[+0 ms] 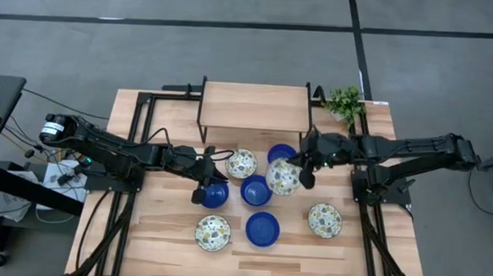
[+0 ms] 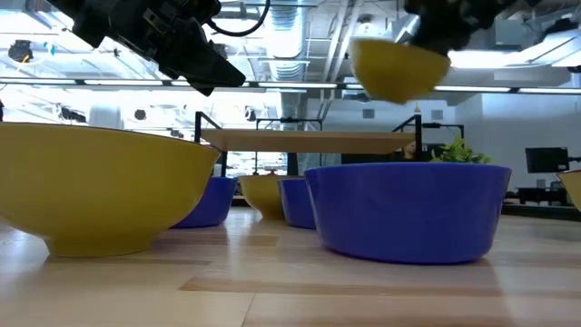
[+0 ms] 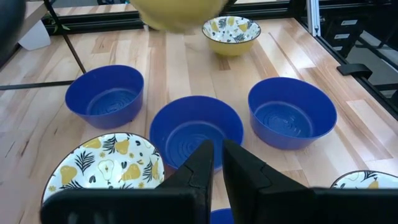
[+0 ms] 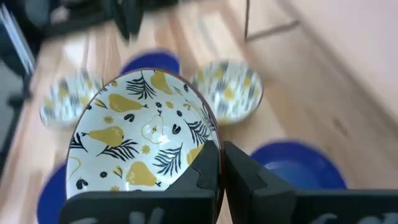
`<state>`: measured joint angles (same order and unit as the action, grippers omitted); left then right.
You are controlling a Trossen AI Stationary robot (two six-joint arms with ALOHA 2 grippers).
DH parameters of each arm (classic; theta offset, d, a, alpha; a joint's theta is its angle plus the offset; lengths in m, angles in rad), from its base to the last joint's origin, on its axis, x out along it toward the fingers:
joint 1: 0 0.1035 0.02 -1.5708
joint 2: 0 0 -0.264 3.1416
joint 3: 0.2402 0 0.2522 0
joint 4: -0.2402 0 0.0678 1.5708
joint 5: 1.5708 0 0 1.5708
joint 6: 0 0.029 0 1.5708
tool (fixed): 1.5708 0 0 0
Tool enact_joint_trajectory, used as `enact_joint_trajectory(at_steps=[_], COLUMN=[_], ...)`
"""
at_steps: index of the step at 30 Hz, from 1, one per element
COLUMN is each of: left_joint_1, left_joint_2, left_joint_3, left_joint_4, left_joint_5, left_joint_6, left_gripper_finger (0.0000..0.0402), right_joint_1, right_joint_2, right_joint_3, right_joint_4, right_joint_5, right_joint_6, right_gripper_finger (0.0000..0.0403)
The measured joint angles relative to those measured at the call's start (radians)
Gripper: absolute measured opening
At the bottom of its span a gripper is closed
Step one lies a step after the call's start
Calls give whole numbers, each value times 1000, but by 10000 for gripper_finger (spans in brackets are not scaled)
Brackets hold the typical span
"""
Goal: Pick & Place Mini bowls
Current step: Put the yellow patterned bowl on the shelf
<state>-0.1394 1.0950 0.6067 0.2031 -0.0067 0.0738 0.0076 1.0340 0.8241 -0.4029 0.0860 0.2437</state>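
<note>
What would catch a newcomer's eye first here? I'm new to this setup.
The right pincer holds a pear-patterned bowl lifted above the table's middle, gripped by its rim. The left pincer hovers over a blue bowl. More blue and patterned bowls sit around them.

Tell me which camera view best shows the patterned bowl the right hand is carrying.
The right wrist view: the patterned bowl fills it, pear pattern clear, rim pinched by the right hand. The high view shows it small above the blue bowls. The low view shows only its yellow underside, lifted. The left wrist view catches just its bottom edge.
</note>
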Motion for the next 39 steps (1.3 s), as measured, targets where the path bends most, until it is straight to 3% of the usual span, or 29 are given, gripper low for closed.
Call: enact_joint_trajectory(at_steps=[6, 15, 25, 39], left_joint_1=[0, 0, 0, 0], left_joint_2=[0, 0, 0, 0], left_joint_3=[0, 0, 0, 0], left_joint_4=[0, 7, 15, 28], left_joint_5=[0, 0, 0, 0], left_joint_6=[0, 0, 0, 0], left_gripper_finger=[33, 33, 33, 33], right_joint_1=[-114, -350, -595, -642], right_joint_2=[0, 0, 1, 45], right_joint_3=[56, 65, 65, 65], right_joint_4=[44, 169, 180, 150], right_joint_5=[52, 47, 47, 22], right_joint_6=[70, 175, 302, 360], right_gripper_finger=[2, 5, 3, 4])
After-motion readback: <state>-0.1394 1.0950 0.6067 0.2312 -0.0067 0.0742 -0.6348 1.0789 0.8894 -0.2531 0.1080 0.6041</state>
